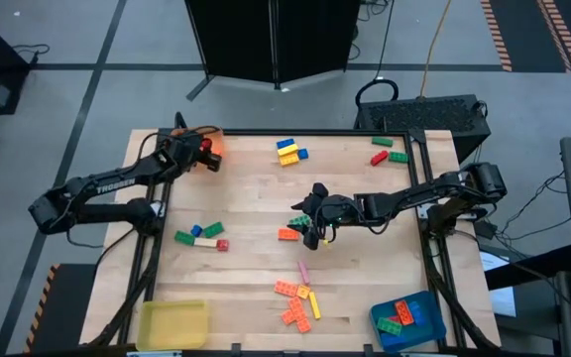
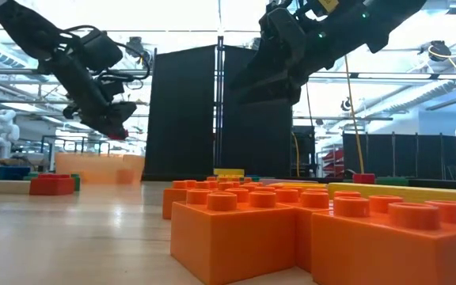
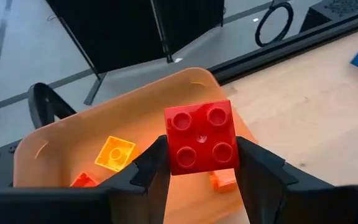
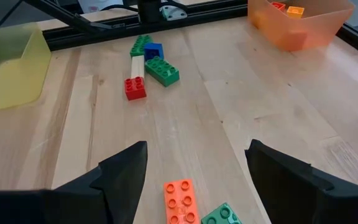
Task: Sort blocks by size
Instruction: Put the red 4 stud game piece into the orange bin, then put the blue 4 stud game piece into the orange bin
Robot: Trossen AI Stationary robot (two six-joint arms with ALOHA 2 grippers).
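Note:
My left gripper [image 1: 204, 155] is at the table's far left corner, above the orange tray [image 1: 213, 140]. It is shut on a red four-stud square brick [image 3: 201, 137]. The tray [image 3: 61, 143] holds a yellow brick [image 3: 115, 153] and orange ones. My right gripper [image 1: 311, 226] is open and empty near the table's middle. It hangs above an orange brick [image 4: 180, 200] and a green brick [image 4: 221, 215], which lie flat on the wood. In the low view the left gripper [image 2: 117, 127] and the right gripper [image 2: 266, 79] are both well above the table. My left gripper pinches the red brick by two opposite sides [image 3: 174, 152] between its two fingers [image 3: 151, 168]. The studded top faces the wrist camera. The brick is lifted clear, above the orange tray's inside.
A yellow tray [image 1: 171, 322] stands at the near left and a blue tray [image 1: 409, 319] with bricks at the near right. Loose bricks lie left of centre [image 1: 201, 236], at the far middle [image 1: 288, 151], at the far right [image 1: 385, 151] and near the front [image 1: 297, 302].

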